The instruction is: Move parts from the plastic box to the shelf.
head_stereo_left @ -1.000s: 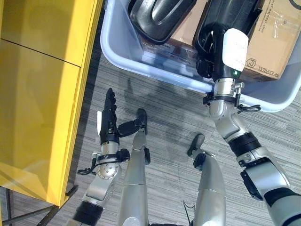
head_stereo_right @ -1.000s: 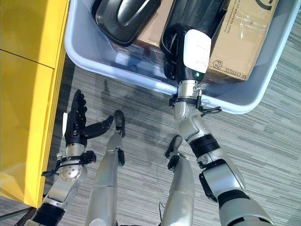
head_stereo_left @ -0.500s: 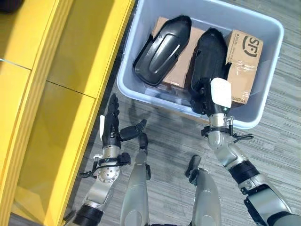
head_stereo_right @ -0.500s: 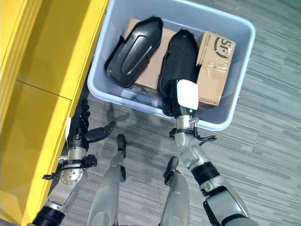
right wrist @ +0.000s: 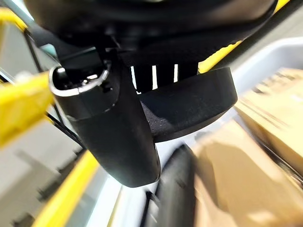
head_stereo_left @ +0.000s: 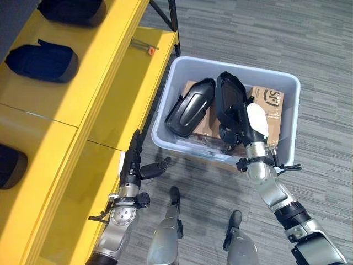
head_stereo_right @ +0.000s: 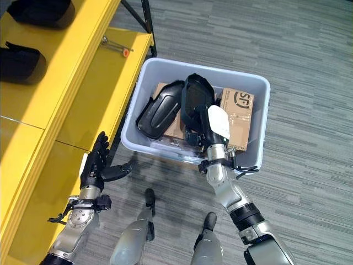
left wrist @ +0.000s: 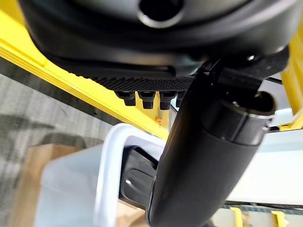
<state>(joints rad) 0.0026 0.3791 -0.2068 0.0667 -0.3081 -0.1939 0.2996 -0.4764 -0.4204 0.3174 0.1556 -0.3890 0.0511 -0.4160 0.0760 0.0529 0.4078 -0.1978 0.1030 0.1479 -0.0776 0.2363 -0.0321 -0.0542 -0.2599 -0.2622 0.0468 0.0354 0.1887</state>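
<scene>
Right hand gripping curved black part, pale plastic box

One pale plastic box stands on the floor beside one yellow shelf. Inside the box are two black shell-shaped parts: one lying flat, the other tilted up above the cardboard. Two brown cardboard cartons are there as well, one at the box's right side and one under the parts. Three dark parts sit on the shelf. One small orange-tipped tool lies on a shelf board.
</scene>
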